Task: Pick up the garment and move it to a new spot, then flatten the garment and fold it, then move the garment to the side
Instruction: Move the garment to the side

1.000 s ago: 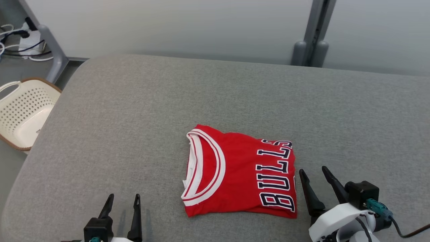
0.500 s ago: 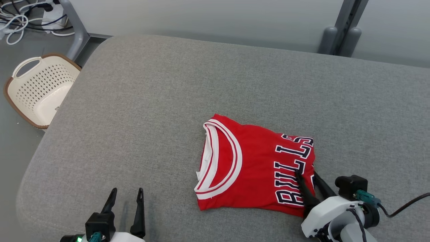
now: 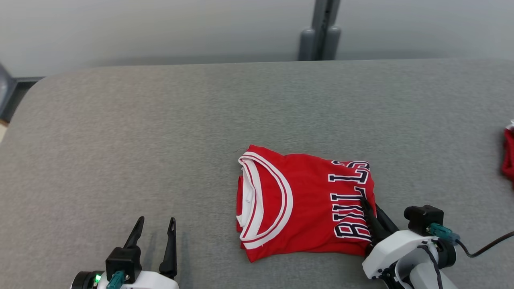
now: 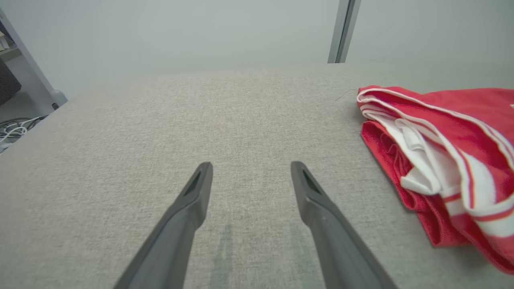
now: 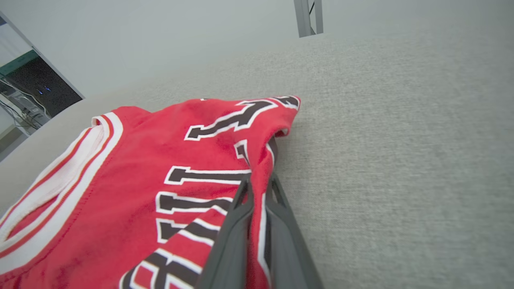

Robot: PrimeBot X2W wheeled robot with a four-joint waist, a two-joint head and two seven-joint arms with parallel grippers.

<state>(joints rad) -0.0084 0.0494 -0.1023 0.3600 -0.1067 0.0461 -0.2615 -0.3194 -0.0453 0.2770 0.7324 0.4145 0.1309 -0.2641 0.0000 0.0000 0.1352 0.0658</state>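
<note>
**While right fingers pinch the jersey's edge, left arm idles**

Head view: the jersey lies folded on the grey surface, right of centre and near the robot. Its long axis runs left to right, collar end to the left, lettered end to the right. The right gripper sits on the lettered end, at the near right corner, fingers drawn together on the cloth. The left gripper hovers over bare surface, well apart from the collar end, fingers spread. A second red cloth peeks in at the far right edge.

Left wrist view: the left gripper has its fingers wide with nothing between them. The collar end of the jersey lies off to the right of the fingers, not ahead of them.

Right wrist view: the right gripper has its fingers pressed on a fold of the jersey along its right edge. The rest spreads left of the fingers, with open surface to the right.

Judgement: the right arm is the nearer and has the hold. A move to the right would trail the jersey lengthwise behind the pinch. A one-corner hold may let the fold slip open.
</note>
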